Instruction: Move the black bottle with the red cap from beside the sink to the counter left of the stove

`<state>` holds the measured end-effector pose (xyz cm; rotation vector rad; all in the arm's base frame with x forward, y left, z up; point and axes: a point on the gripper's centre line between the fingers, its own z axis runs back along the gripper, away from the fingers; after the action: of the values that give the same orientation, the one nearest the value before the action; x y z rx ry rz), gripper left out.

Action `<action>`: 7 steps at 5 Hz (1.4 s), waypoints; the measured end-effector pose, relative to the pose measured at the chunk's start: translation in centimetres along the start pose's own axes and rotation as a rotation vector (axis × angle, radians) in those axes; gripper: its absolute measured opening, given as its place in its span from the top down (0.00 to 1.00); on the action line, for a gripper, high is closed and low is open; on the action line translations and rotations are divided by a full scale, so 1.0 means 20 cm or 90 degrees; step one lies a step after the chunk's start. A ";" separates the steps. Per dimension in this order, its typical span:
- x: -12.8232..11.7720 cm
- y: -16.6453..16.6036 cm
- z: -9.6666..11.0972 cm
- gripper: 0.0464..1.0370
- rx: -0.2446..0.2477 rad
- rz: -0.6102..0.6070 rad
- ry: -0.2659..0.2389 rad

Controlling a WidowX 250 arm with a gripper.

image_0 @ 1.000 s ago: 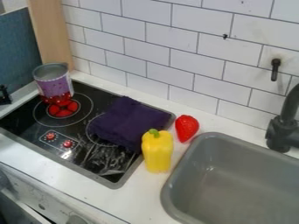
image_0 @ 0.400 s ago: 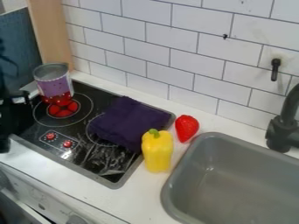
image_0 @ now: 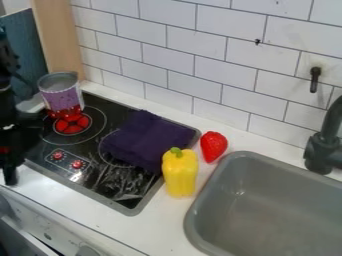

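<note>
Nearest you, the white oven front is running along the lower left, below the counter. At the right, the grey sink is lying sunk into the counter. At your left edge, the black gripper is hanging over the near left side of the black cooktop; you cannot tell whether it is spread or pressed together, or whether it is pinching anything.

Between cooktop and sink, the yellow pepper is standing upright, its green stem pointing up. The dark purple cloth is lying bunched on the right part of the cooktop, just beside the pepper. Behind the pepper, the red strawberry is resting on the counter near the sink's corner. Farther back, the purple and red can is standing upright at the cooktop's back left corner, near the gripper. Past the sink, you are seeing the black faucet; the white tiled wall is rising behind everything, meeting a wooden panel at the left.
</note>
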<state>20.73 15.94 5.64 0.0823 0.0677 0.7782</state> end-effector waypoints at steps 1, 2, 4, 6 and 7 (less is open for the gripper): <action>0.00 -0.01 0.00 0.64 -0.008 0.003 0.003; -0.01 -0.04 -0.01 0.33 -0.031 -0.004 0.005; -0.01 0.00 0.03 0.03 -0.053 -0.005 -0.020; -0.03 -0.10 0.26 0.04 -0.009 -0.095 -0.041; -0.11 -0.31 0.40 0.04 -0.008 -0.221 -0.060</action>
<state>24.34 9.63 13.10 0.0926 -0.0130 0.4270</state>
